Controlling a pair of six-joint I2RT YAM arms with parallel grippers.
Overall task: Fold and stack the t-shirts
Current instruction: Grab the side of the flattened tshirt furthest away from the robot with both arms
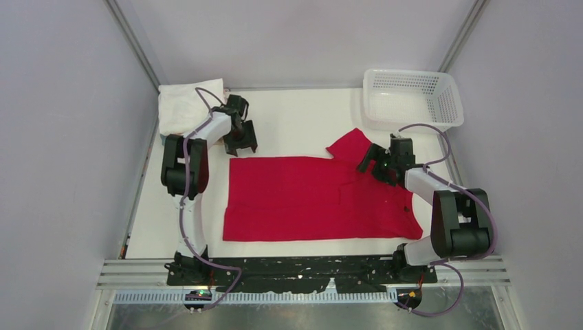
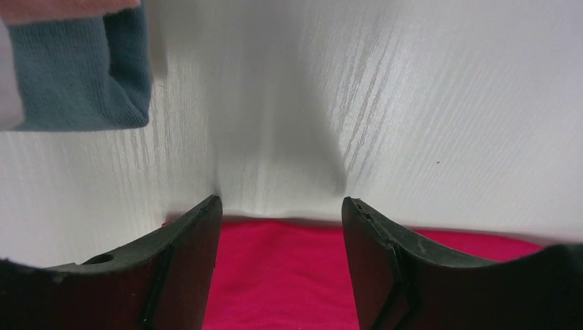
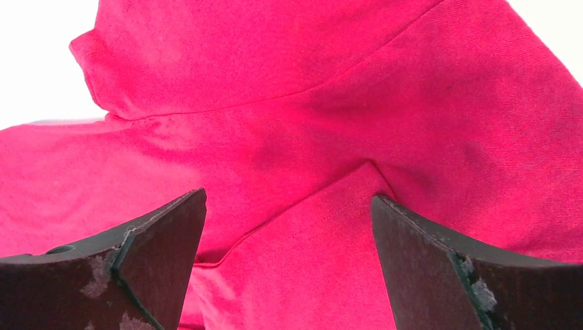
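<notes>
Reading largest first: the table [image 1: 295, 117] is used as the folding surface, and the red t-shirt [image 1: 295, 199] is laid flat across its middle, long axis left to right, presumably so both arms can be brought to the far edge together. One sleeve [image 1: 349, 144] is left sticking out past that edge at the right end, and it is judged the next part to be folded in. The folded stack [image 1: 180, 106] is parked in the far-left corner, white on top, with a teal layer [image 2: 82, 75] seen at its side from the left wrist, out of the fold path. The mesh basket [image 1: 411, 98] is set at the far right, apart from the shirt. The left arm is reached forward and angled down, with the left gripper [image 1: 240, 146] poised at the shirt's far-left corner, near the stack. Its fingers [image 2: 185, 261] are spread and nothing is grasped. The right arm is kept low and bent, with the right gripper [image 1: 372, 165] held over the sleeve root. Its jaws are wide apart and nothing is gripped, with cloth only beneath.
</notes>
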